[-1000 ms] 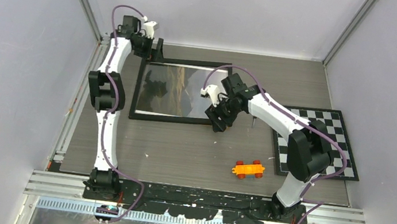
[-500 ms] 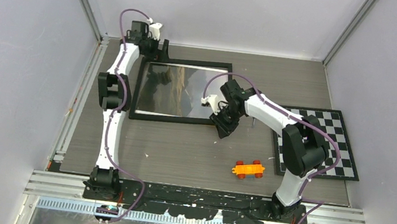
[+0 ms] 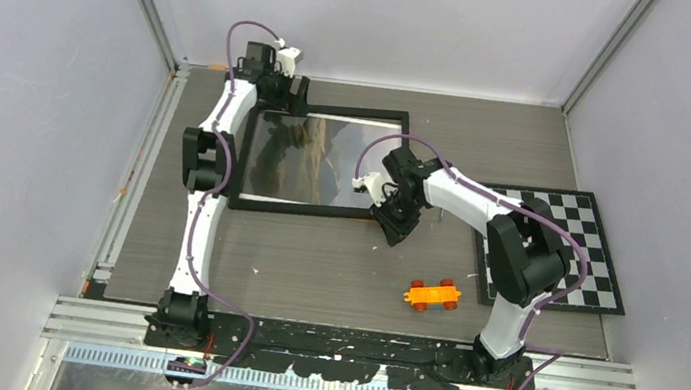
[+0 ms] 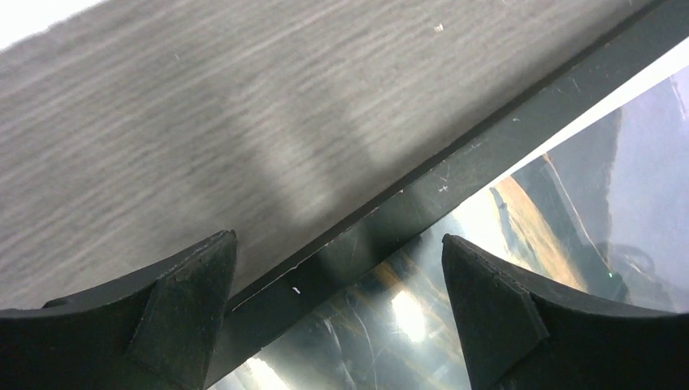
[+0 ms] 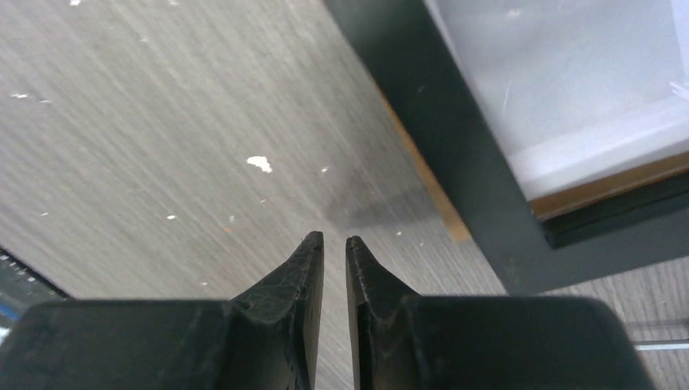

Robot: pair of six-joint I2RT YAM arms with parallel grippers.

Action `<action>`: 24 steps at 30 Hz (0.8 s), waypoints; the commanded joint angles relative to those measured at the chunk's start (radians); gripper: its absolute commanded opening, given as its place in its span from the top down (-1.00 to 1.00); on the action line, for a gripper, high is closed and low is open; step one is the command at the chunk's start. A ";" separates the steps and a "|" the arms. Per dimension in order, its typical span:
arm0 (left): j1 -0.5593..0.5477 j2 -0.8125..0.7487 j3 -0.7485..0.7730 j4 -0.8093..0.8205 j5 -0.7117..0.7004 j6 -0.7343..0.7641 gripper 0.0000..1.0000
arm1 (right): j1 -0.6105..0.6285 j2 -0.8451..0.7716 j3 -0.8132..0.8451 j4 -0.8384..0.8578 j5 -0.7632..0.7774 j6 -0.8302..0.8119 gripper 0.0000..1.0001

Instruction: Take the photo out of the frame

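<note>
The frame [image 3: 311, 211] lies flat on the counter [image 3: 312, 261], face up, in the far-left part. Its far rail sits close to the far edge and its left rail is partly under the left arm. The photo [image 3: 311, 155] is inside the frame behind glass with strong glare, so mountains and sky are only partly readable from the top view. Left end effector [image 3: 289, 97] is at the frame's far-left corner. It is released, with fingers [image 4: 183, 313] spread wide. In the wrist view they straddle the black rail, one over bare counter and the other over the glass. I can't tell whether either tip touches the frame, and nothing is gripped. Right end effector [image 3: 395, 230] is at the frame's near-right corner. It is clenched almost fully, with only a thin slit between the fingers [image 5: 296, 276] and nothing in it. In the wrist view the tips are over bare counter just beside the frame's outer edge, not on it. A narrow brown sliver [image 5: 426, 183] shows along that outer edge under the black rail. It looks like backing board, but it's too small to be sure. The checkerboard mat [image 3: 580, 221] lies at the right edge of the counter, partly under the right arm's elbow and apart from the frame. The orange toy car [image 3: 432, 294] sits toward the near edge, right of centre, well clear of both end effectors.
</note>
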 commanded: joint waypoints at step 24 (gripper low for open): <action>0.049 -0.480 -0.820 -0.302 0.145 0.144 -0.72 | -0.028 0.217 0.153 0.255 0.299 -0.048 0.66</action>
